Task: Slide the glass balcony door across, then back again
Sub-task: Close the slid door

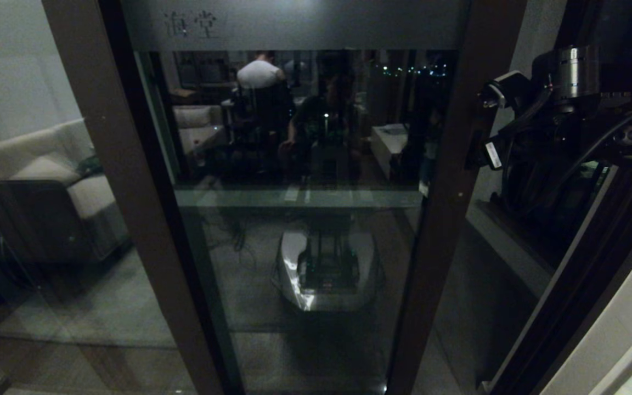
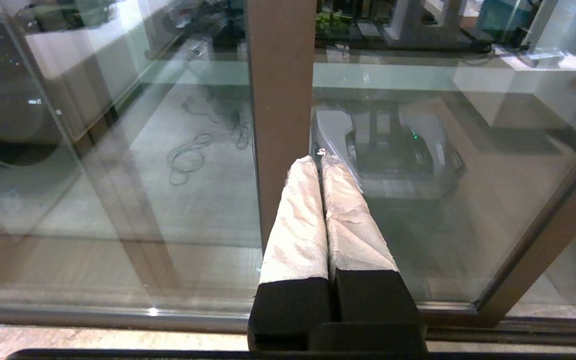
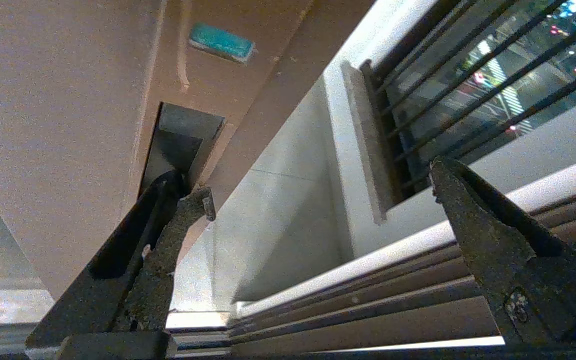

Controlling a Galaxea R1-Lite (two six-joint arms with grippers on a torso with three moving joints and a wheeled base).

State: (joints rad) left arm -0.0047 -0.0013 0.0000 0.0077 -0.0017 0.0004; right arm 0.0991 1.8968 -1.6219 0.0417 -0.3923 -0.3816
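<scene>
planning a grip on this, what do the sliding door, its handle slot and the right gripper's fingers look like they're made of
Door: clear glass, mirroring the room, with a frosted top band, in a matte brown frame, probably painted metal; cannot tell for sure.
Handle slot: a dark recess in the frame, likely metal or plastic.
Right gripper, open: one finger at the slot, dark with a rough, gritty coating.

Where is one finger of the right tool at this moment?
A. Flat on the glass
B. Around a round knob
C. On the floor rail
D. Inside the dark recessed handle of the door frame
D: in the right wrist view one finger of the open right tool reaches into the handle recess of the door.
</scene>
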